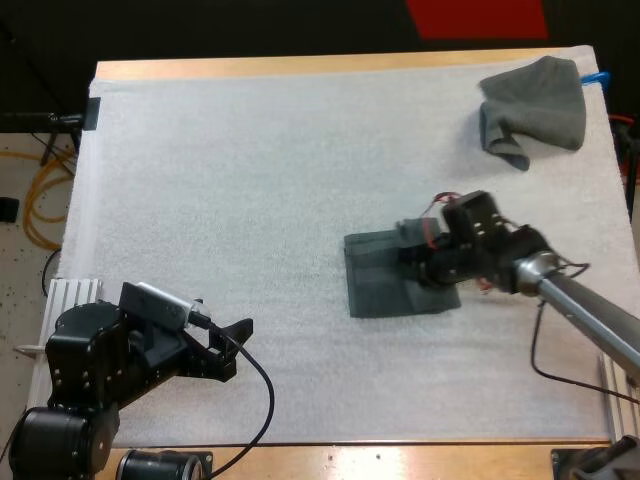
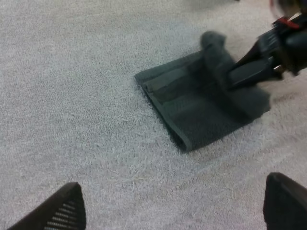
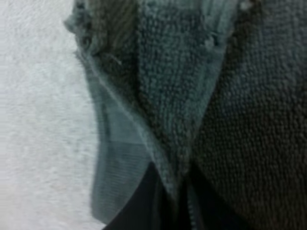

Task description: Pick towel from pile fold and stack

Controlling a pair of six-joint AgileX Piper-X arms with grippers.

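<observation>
Idling at seven o'clock on the bench (image 1: 300, 65) with left tool (image 1: 232, 345) spread wide, empty. At four o'clock, pinching a raised flap of the folded towel (image 1: 385, 285) with right tool (image 1: 412, 250) clamped tight. Likely to drag the whole fold askew if lifted without releasing. Crumpled towel (image 1: 535, 110) heaped at two o'clock.

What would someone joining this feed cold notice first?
The right pincer at mid-mat, shut on a raised flap of the dark half-folded towel. Next, the crumpled towel at the far right corner of the white mat. The left pincer hangs open over bare mat near the front left.
</observation>
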